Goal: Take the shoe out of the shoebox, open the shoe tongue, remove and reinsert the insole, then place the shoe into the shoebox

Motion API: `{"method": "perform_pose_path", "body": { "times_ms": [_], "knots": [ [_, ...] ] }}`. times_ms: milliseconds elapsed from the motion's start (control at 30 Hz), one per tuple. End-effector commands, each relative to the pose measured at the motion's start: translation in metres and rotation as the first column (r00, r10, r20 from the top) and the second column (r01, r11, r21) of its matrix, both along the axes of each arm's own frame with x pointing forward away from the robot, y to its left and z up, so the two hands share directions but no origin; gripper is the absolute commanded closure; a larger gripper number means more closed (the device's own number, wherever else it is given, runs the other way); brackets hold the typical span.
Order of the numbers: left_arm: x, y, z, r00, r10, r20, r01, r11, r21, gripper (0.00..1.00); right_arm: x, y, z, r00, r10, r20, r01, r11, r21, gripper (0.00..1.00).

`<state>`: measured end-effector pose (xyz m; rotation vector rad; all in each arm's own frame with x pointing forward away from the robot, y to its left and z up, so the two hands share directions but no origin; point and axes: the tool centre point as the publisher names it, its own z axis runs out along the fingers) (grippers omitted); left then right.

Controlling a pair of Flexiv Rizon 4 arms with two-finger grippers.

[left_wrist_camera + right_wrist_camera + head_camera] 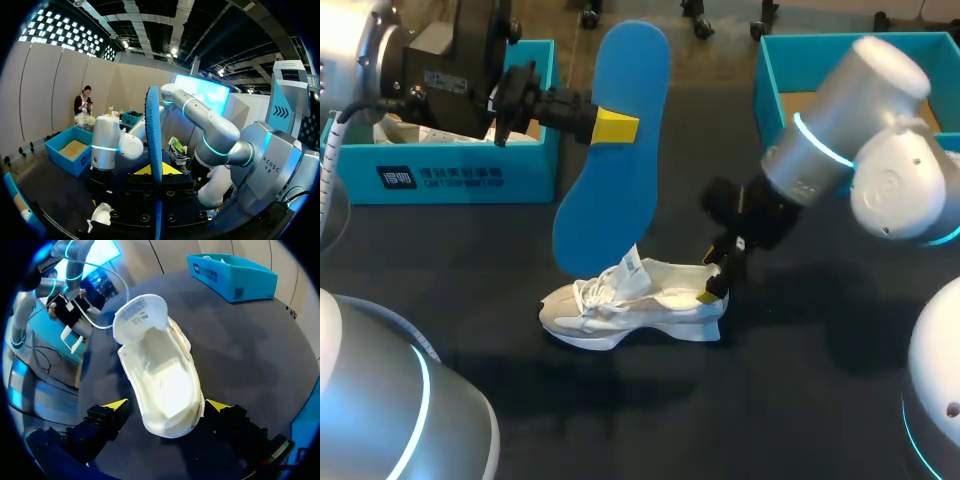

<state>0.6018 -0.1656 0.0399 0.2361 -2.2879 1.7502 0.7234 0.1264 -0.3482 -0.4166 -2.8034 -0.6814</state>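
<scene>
My left claw (pixel 615 127) pinches the insole (pixel 595 210) near mid-length, its lower end hanging over the shoe (pixel 640 305) below, ready to refeed. My right claw (pixel 167 404) is spread, with the heel between its fingers to brace the shoe on the surface (pixel 800 380). Contact looks one-sided, unsure.

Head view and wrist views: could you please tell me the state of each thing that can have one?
Blue foam insole: out of the shoe, held upright in the air.
White sneaker: standing on its sole, tongue folded open, no insole inside.
Left gripper: shut on the insole.
Right gripper: open, fingers astride the sneaker's heel.
Left blue shoebox: open, something white inside.
Right blue shoebox: open, cardboard floor showing.
</scene>
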Motion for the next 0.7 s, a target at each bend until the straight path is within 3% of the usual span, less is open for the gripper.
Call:
{"method": "perform_pose_path", "body": {
  "times_ms": [33, 700],
  "knots": [
    [0.0006, -0.0008, -0.0008, 1.000, -0.001, 0.000, 0.001, 1.000, 0.001, 1.00, -0.0004, 0.0047, 0.0029, 0.998, 0.053, -0.039, -0.061, 0.961, -0.270, 0.00],
    [0.0006, -0.0008, -0.0008, 1.000, -0.001, 0.000, 0.001, 1.000, 0.001, 1.00, 0.0000, 0.0129, 0.0040, 0.999, -0.001, -0.046, -0.015, 0.937, -0.349, 0.00]
  ]
}}
